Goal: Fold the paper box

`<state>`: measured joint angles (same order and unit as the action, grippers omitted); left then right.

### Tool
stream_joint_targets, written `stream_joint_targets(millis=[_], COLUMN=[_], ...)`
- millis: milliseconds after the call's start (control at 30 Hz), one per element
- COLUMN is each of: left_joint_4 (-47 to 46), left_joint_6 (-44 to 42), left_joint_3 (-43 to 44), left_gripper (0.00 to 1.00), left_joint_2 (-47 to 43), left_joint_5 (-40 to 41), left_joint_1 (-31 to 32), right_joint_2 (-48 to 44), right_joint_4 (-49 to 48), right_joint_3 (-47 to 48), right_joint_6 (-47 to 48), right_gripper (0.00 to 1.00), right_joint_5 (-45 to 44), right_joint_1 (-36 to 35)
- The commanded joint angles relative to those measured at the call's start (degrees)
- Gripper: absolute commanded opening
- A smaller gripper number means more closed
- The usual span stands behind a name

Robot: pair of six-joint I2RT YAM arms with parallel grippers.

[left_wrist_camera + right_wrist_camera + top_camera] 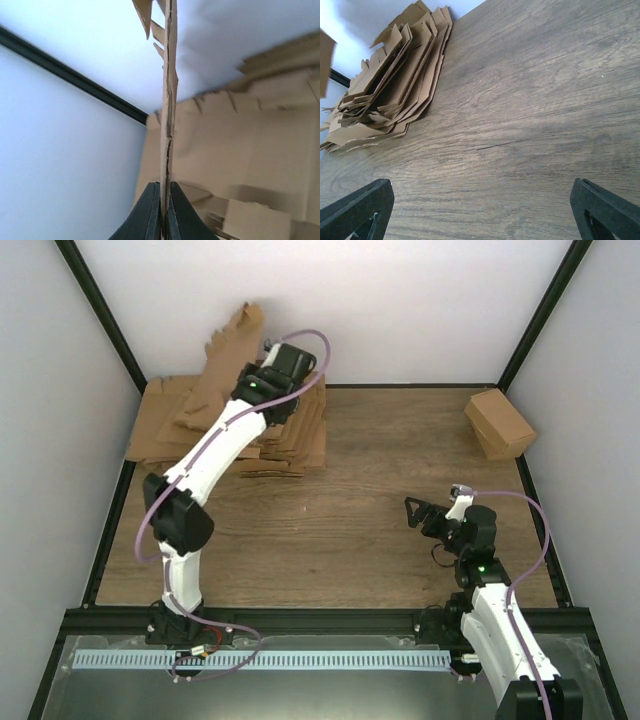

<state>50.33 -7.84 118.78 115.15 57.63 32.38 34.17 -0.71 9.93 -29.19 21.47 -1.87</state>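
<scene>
While the left end effector [161, 192] is pinched shut on the paper box [168, 115], a flat unfolded sheet held up over the pile [295, 435] at the bench's [350, 530] far-left corner, the right end effector [425, 510] hangs wide open and empty, so every fold's left to do.

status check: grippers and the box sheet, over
Left gripper shut on sheet edge, sheet up above the pile. Right gripper open, empty, low over table. Pile directly under sheet.
</scene>
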Motion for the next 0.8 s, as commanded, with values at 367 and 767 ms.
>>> stream_joint_targets(millis=[367,767], left_joint_4=[15.0,-22.66], left_joint_6=[20.36,41.08], left_joint_3=[-12.67,-56.14], left_gripper=[0.04,1.0], left_joint_2=[-26.07,-44.17], left_joint_5=[-33.32,-70.32], left_joint_1=[13.71,21.14], right_joint_2=[0.55,13.56], right_joint_4=[-0.23,10.02], right_joint_3=[0.78,9.66], right_joint_6=[0.39,-7.15], right_gripper=[1.0,1.0], right_joint_5=[-0.12,2.69], right_joint_1=[-0.43,-0.42])
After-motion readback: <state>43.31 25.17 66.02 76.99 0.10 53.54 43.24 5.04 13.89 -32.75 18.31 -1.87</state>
